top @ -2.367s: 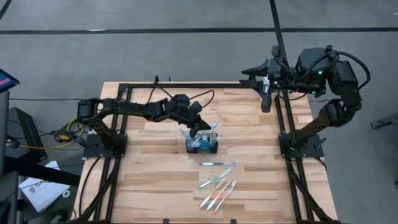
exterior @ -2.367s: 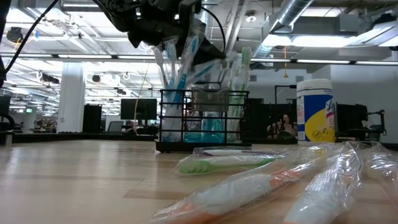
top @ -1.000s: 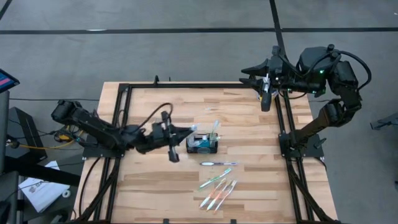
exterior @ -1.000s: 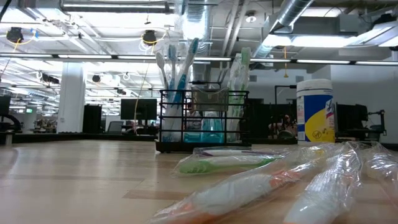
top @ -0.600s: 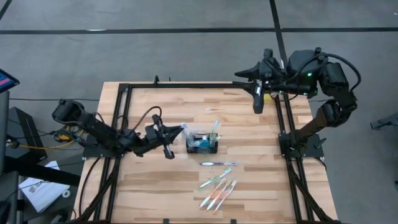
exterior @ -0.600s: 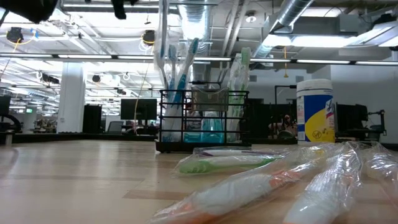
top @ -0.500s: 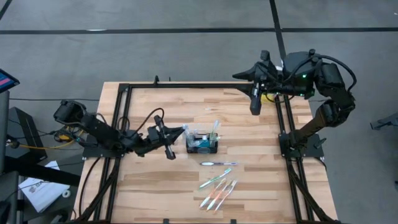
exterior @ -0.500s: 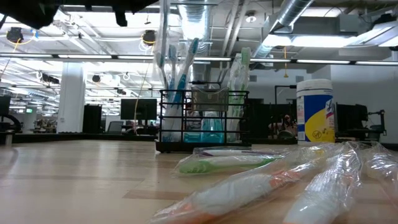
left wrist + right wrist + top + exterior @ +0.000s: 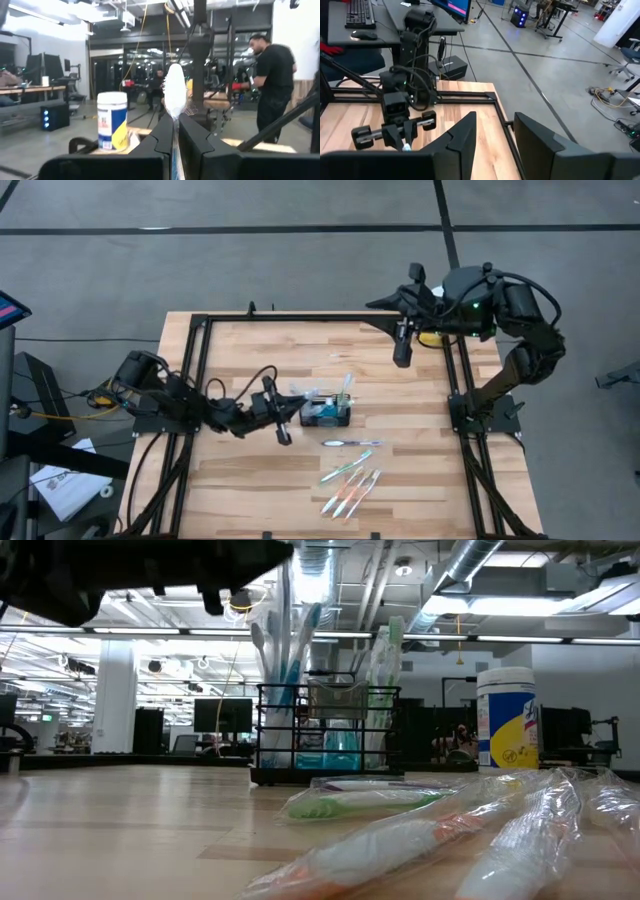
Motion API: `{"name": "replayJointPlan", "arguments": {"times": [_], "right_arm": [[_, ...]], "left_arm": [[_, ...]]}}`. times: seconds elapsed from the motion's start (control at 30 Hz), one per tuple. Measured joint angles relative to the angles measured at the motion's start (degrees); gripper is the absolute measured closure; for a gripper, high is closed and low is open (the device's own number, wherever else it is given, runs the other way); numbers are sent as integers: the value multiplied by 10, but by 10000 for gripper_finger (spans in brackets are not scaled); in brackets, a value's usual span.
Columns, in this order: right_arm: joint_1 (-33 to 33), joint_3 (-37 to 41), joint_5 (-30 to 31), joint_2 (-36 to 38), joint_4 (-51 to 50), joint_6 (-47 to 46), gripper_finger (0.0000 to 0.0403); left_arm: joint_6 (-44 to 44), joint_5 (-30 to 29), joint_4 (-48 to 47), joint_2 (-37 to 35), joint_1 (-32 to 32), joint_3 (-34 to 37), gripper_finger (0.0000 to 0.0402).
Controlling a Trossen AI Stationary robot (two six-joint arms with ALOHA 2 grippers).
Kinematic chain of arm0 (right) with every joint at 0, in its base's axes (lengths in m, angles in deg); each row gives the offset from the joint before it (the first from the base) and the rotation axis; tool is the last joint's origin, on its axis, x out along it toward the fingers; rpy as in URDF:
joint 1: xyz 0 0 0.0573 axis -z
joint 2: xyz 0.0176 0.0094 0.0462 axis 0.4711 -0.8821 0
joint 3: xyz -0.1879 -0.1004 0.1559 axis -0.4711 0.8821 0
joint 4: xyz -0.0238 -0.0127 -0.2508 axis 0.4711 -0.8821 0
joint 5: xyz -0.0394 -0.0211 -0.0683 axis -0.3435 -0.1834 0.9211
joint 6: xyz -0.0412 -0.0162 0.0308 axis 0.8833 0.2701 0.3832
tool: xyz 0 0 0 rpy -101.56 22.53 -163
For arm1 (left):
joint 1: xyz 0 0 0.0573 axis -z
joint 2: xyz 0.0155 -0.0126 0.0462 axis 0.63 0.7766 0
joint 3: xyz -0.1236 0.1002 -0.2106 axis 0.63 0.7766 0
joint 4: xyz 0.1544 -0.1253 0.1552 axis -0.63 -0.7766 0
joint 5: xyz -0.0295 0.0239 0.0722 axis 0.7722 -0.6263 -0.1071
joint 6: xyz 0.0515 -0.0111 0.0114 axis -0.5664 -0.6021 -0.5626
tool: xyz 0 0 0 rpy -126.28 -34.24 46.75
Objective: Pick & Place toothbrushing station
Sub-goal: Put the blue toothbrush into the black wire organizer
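Nearest the low camera, several wrapped toothbrushes (image 9: 420, 840) are lying loose on the tabletop (image 9: 240, 480), with one more (image 9: 350, 443) lying alone a little farther in. Just beyond that one, the black mesh caddy (image 9: 326, 411) is standing upright near the middle of the tabletop, with toothbrushes (image 9: 285, 660) sticking up out of its compartments.

The left tool (image 9: 293, 394) is hovering just beside the caddy, on the side toward the left arm's base, and is pointing at it. Its fingers are pinching tightly on a wrapped toothbrush (image 9: 174, 97), whose white head is sticking out past the fingertips.

Well beyond the caddy, the right tool (image 9: 374, 303) is hanging above the far edge of the tabletop, near the right-hand corner. Its fingers (image 9: 462, 137) are standing partly apart and are gripping nothing. A white tub (image 9: 507, 720) with a yellow and blue label is standing at that far side. Past the tabletop, a person (image 9: 270, 87) in a dark shirt is standing in the room.
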Motion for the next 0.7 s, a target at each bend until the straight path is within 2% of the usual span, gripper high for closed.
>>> {"name": "replayJointPlan", "arguments": {"times": [0.33, 0.7], "right_arm": [[0, 0, -8, 1, -5, 13, 280], [0, 0, -37, 1, -9, 13, 280]], "left_arm": [[1, -15, -1, 36, 0, 2, 397], [89, -26, 7, 129, 0, 3, 396]]}}
